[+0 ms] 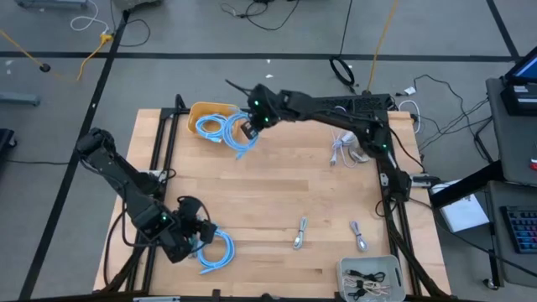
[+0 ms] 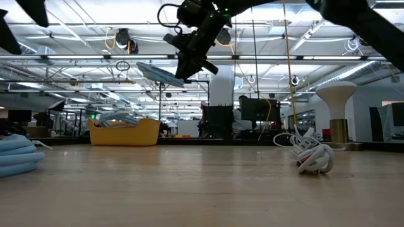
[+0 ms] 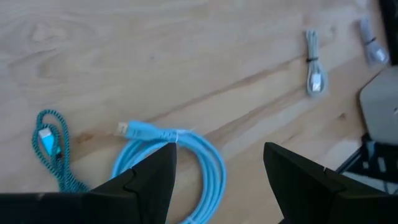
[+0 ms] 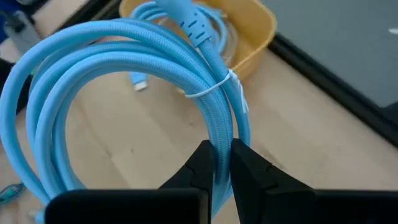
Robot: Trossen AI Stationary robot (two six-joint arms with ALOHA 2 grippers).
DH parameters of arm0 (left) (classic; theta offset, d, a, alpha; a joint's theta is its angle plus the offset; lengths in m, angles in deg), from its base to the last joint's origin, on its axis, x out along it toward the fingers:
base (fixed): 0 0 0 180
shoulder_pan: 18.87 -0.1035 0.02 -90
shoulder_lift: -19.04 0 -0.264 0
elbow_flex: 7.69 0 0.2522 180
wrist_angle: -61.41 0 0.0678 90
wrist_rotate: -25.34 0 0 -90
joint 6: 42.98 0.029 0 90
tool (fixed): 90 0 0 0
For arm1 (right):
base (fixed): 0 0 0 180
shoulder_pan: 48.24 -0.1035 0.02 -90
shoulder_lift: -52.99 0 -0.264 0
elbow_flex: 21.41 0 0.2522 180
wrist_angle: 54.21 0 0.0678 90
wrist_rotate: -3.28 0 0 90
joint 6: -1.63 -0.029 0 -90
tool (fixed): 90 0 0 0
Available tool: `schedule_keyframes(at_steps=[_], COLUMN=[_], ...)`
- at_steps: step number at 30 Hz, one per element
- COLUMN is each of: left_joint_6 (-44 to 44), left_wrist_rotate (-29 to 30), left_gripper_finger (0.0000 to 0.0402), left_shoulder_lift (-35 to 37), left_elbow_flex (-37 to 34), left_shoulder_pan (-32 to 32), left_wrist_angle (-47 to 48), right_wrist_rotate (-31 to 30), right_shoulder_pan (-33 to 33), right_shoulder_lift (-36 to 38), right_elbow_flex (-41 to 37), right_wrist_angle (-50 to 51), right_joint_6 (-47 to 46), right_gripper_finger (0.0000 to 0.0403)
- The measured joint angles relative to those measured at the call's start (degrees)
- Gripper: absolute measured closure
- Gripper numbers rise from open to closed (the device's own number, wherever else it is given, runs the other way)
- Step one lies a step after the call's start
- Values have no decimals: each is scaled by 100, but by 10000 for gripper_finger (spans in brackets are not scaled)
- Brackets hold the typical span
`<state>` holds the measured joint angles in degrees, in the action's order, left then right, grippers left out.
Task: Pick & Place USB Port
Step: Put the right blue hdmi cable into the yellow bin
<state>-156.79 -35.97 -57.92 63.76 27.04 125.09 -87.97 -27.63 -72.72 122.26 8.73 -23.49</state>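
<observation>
The right tool (image 4: 221, 163) pinches a coiled light-blue braided cable (image 4: 124, 81), hanging it in the air just beside the yellow plastic bin (image 1: 210, 113). The left tool (image 3: 217, 168), spread, hovers over another coiled blue cable (image 3: 186, 162) lying on the wooden worktop (image 1: 277, 201).

The table (image 1: 277, 201) is of light wood planks with a clear grain, smooth and a little shiny in the low view. The blue cable (image 4: 124, 56) in the middle of the right wrist frame has a woven cloth cover, matt and finely ribbed, and a thin white tie. The yellow bin (image 4: 249, 25) at the upper right there looks like smooth plastic. The coil (image 3: 186, 168) at the lower centre of the left wrist frame looks smooth and rubbery. The fingers (image 3: 149, 180) are dark matt plastic.
</observation>
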Motion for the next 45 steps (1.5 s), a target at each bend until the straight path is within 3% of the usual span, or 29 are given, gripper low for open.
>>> schedule_keyframes(at_steps=[3, 8, 10, 14, 16, 20, 23, 27, 31, 34, 38, 45], left_joint_6=[-70, -1, -712, -1863, -1819, -1199, -619, 786, 3044, 3353, 3194, 3624], left_wrist_rotate=[176, 1012, 1143, 782, 1086, 2301, 2566, 2310, 1086, 259, -376, -859], left_gripper_finger=[158, 158, 158, 158, 158, 158, 158, 158, 158, 158, 158, 158], left_shoulder_lift=[-2, 1, 0, 31, 170, 706, 1069, 1733, 2416, 2577, 2604, 2597], left_elbow_flex=[0, 0, 0, -4, -7, -4, -62, -696, -2162, -3212, -3930, -3948], left_shoulder_pan=[-80, -489, -836, -1584, -1878, -2430, -2980, -3809, -4736, -5313, -5672, -5754], left_wrist_angle=[-36, 270, 899, 2254, 2369, 1848, 1436, -403, -4495, -6788, -7691, -8054], right_wrist_rotate=[123, 269, 241, -170, -348, -477, -473, -469, -475, -562, -769, -774], right_shoulder_pan=[132, 104, 8, -180, -241, -290, -317, -353, -355, -353, -351, -344], right_shoulder_lift=[-312, -358, -319, -213, -139, -13, 20, 180, 247, 312, 448, 495], right_elbow_flex=[498, 458, 459, 455, 452, 456, 453, 457, 457, 450, 454, 454], right_wrist_angle=[174, 371, 420, 741, 773, 1000, 1012, 960, 1049, 1131, 1294, 1317], right_joint_6=[-89, -112, -43, 280, 369, 465, 484, 505, 511, 560, 667, 695], right_gripper_finger=[381, 381, 379, 375, 375, 375, 372, 370, 370, 369, 369, 368])
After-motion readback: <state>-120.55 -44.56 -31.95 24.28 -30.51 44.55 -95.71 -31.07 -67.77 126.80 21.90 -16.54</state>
